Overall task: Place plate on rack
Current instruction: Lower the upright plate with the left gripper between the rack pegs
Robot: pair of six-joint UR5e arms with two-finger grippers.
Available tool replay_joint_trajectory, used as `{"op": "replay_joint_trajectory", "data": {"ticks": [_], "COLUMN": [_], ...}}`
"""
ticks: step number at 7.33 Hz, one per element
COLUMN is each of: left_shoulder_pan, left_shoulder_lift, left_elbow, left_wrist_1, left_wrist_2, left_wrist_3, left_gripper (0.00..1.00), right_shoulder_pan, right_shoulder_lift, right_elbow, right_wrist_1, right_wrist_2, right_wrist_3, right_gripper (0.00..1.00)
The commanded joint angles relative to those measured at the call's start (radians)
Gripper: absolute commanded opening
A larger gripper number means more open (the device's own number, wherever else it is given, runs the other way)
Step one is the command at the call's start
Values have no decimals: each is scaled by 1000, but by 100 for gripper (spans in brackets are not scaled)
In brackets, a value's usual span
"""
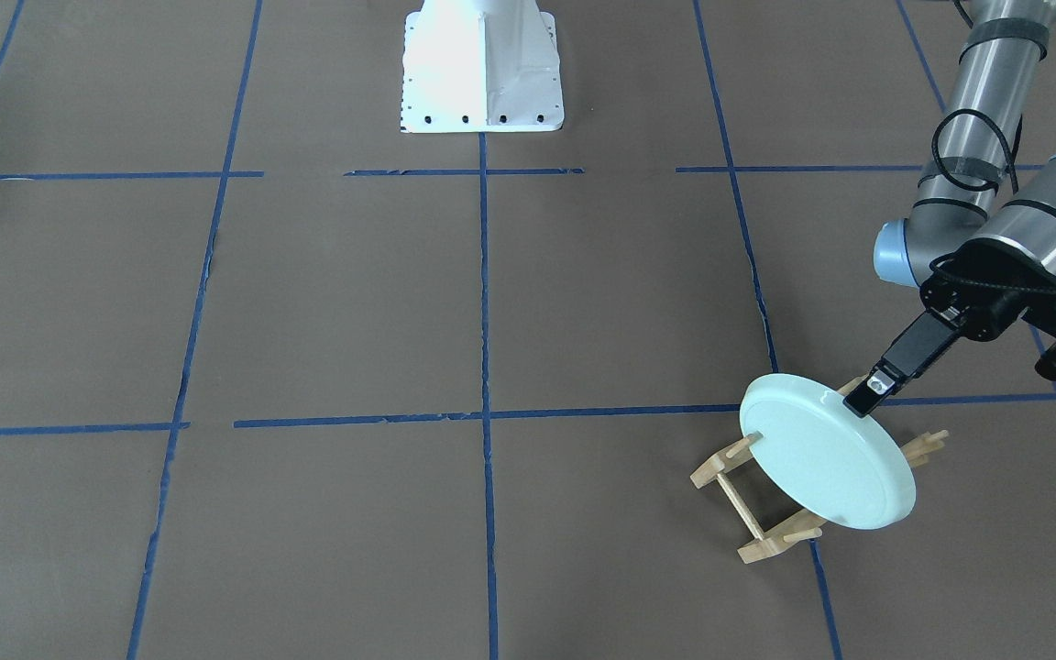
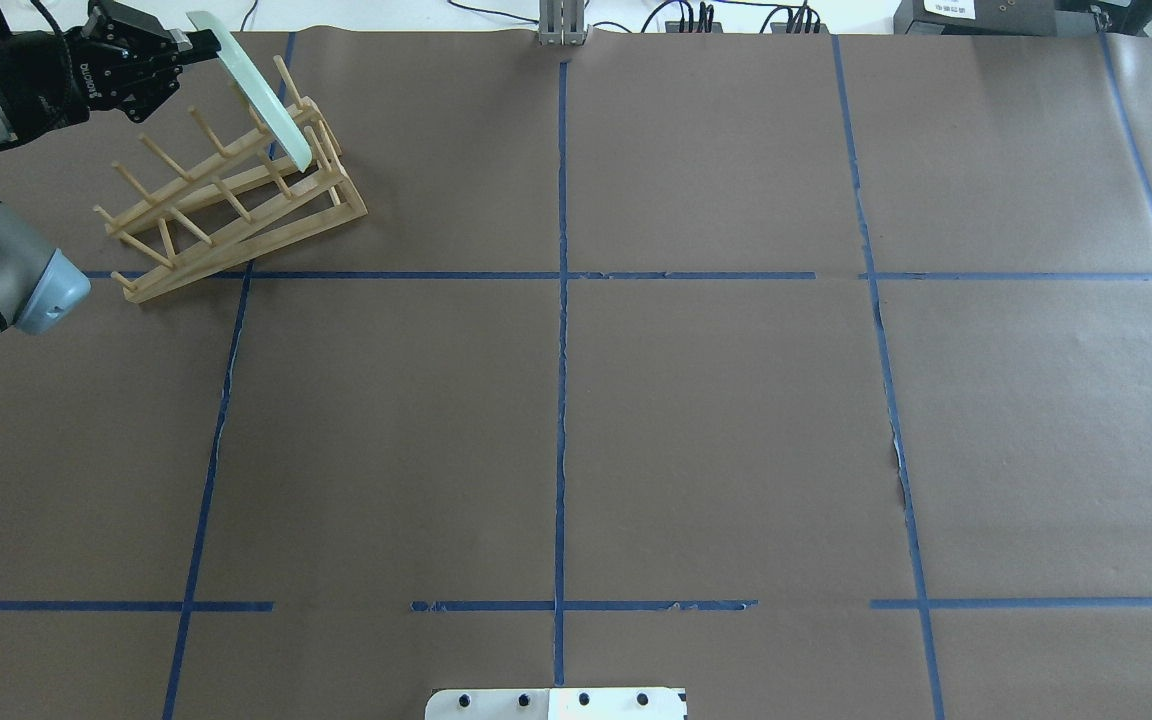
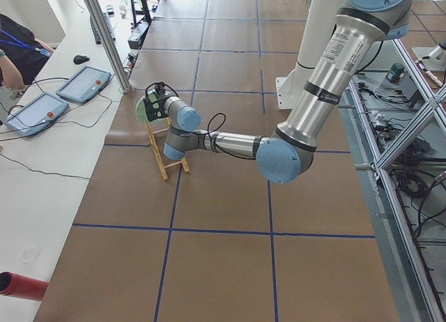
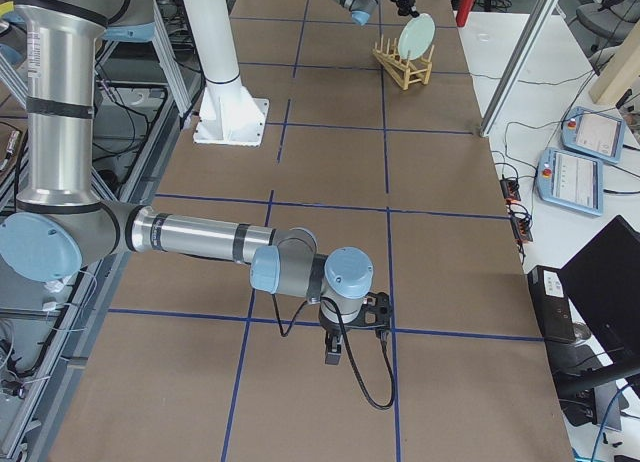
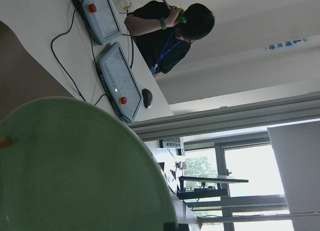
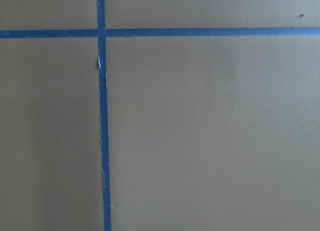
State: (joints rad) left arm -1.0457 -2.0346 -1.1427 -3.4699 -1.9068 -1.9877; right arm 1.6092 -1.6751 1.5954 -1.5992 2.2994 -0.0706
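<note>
The pale mint-green plate [image 1: 821,454] stands tilted on edge at the far end of the light-wood rack [image 1: 762,545], its lower rim down between the pegs. My left gripper [image 1: 861,401] is shut on the plate's upper rim. In the overhead view the plate [image 2: 261,95] shows edge-on over the rack [image 2: 226,240], with the left gripper [image 2: 198,42] at its top. The left wrist view is filled at its lower left by the plate's face [image 5: 75,171]. My right gripper [image 4: 333,357] hangs low over bare paper far from the rack; whether it is open or shut cannot be told.
The white robot base [image 1: 482,73] stands at the table's middle. Brown paper with blue tape lines [image 2: 561,400] covers the table. Beyond the rack a side bench holds tablets [image 3: 83,85], with an operator [image 5: 165,36] there.
</note>
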Motion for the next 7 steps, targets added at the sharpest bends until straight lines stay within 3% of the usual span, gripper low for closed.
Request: {"op": "replay_joint_trajectory", "data": {"ticks": [1,6,7], "left_shoulder_pan": [3,4,4], "left_shoulder_lift": [1,-1,-1], "left_elbow": [3,17,17], "left_wrist_1": [0,5,5], "left_wrist_2": [0,3,5], "left_wrist_3": [3,3,1], "left_gripper": [0,1,53], "right_shoulder_pan": [0,0,0], "right_shoulder_lift": [0,0,0], "right_elbow": [2,0,0], "right_wrist_1": [1,-1,-1], "right_wrist_2": [0,0,0], "right_wrist_3": [0,2,2], "right_gripper": [100,100,100]}}
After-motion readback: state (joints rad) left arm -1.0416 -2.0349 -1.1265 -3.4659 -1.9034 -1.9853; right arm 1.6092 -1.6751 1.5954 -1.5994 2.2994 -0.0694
